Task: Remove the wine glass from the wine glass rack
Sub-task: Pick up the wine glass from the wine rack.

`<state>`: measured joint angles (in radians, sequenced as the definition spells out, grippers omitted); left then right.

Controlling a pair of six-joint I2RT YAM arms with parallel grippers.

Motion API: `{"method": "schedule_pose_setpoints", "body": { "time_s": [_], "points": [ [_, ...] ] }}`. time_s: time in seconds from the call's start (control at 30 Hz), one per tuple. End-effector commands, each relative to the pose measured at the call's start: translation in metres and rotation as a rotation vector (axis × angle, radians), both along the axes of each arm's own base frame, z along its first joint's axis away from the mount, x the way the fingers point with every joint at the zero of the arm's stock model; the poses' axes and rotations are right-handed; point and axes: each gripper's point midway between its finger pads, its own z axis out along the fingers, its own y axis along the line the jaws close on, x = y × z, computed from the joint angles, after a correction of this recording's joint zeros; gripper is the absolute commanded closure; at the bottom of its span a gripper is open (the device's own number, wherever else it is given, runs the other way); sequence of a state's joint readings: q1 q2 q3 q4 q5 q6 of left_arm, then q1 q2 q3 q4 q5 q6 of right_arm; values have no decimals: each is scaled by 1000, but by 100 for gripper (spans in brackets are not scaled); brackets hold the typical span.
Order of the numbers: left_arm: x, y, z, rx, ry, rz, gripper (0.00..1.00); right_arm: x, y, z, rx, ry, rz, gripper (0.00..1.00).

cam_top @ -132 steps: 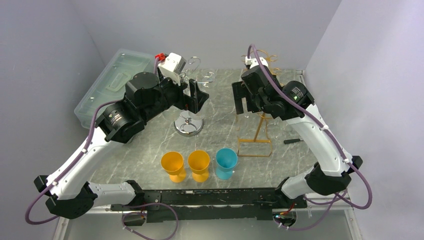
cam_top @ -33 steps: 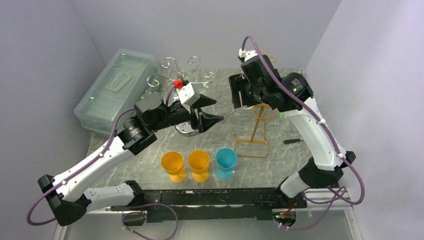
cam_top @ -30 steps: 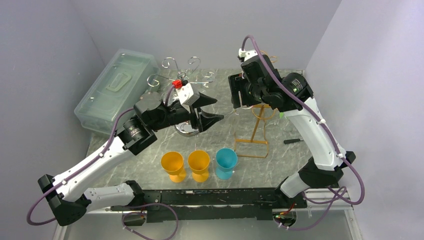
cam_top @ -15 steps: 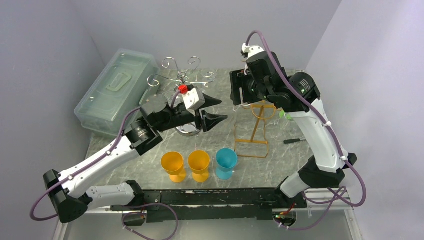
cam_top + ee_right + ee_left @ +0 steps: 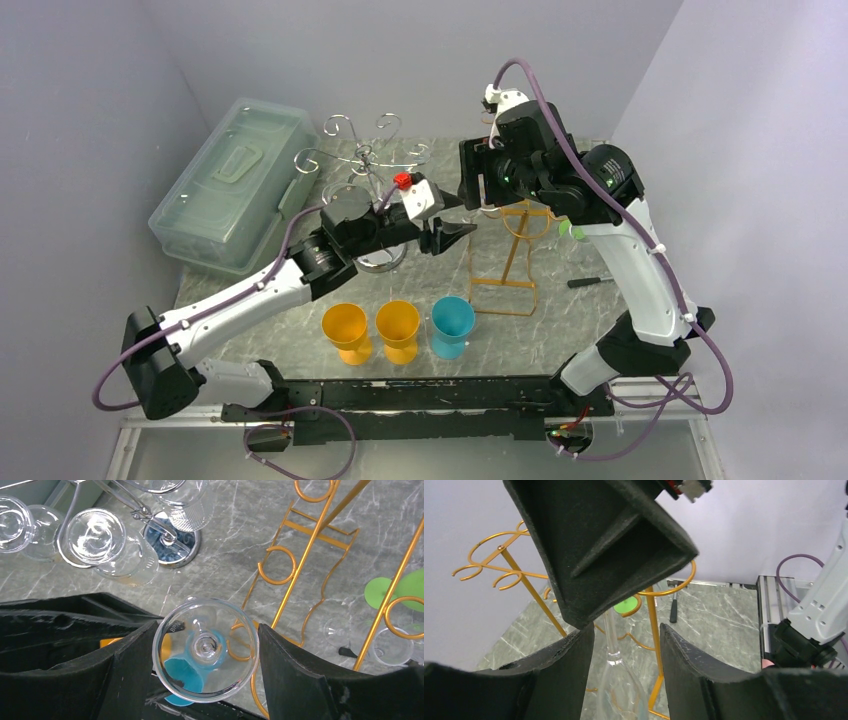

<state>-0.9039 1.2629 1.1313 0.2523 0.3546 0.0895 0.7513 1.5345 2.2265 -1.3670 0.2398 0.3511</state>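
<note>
The clear wine glass [image 5: 206, 647] hangs upside down, its round foot pinched between my right gripper's [image 5: 206, 626] fingers, apart from the gold wire rack [image 5: 300, 565]. In the top view my right gripper [image 5: 478, 185] is above the gold rack [image 5: 510, 262]. My left gripper [image 5: 452, 225] reaches in from the left just below it. In the left wrist view the glass's stem [image 5: 612, 635] and bowl hang between my left gripper's [image 5: 626, 630] open fingers without touching them, with the gold rack's post [image 5: 651, 620] just behind.
A silver wire rack [image 5: 365, 160] with several hanging glasses stands at the back, beside a clear lidded box [image 5: 235, 170]. Two orange cups [image 5: 346, 325] and a teal cup [image 5: 452, 320] stand near the front. A black tool [image 5: 585, 282] lies right of the gold rack.
My left arm has swung right, from the silver rack to under my right gripper. My right gripper has risen a little with the glass.
</note>
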Motion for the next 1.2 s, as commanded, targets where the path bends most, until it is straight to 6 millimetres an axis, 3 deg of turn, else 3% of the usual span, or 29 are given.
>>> {"method": "schedule_pose_setpoints", "body": {
  "time_s": [0.0,0.63,0.9,1.17],
  "points": [
    [8,-3,25,-78,-78,36,45,-4,1,37,118,-91,5,61],
    [22,-15,20,-111,-68,53,49,-12,3,49,183,-106,23,62],
    [23,-20,26,-129,-59,43,56,-15,3,53,204,-115,28,62],
    [22,-23,31,-150,-36,25,72,-16,5,54,223,-122,35,63]
  ]
}}
